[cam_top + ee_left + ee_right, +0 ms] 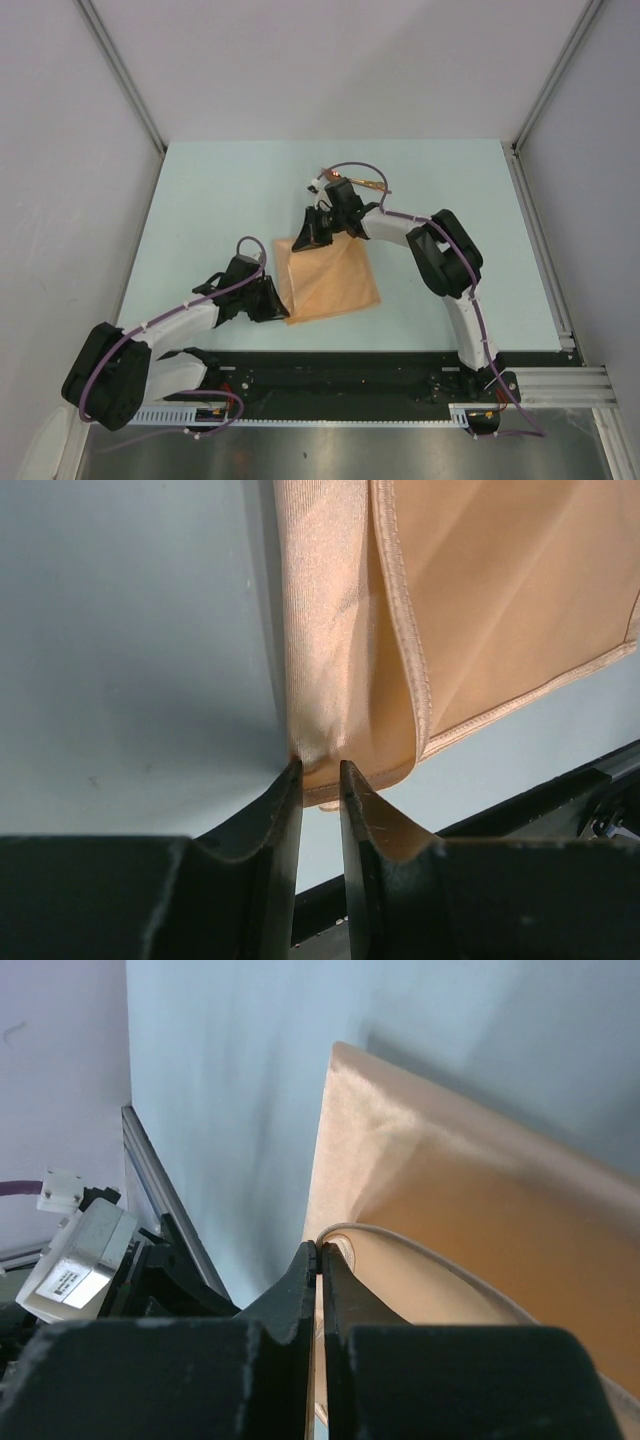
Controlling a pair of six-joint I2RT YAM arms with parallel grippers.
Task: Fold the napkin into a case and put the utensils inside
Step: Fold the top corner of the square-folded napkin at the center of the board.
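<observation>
Folding looks early: no case is formed and nothing is tucked in. The left gripper (322,768) pinches the napkin (480,590) corner between nearly closed jaws. The right gripper (320,1250) is clamped tight on a hemmed edge, lifting a flap. The rest of the cloth lies flat between them. The utensils (367,184) lie on the table (200,200) just beyond the right gripper, not yet inserted.
</observation>
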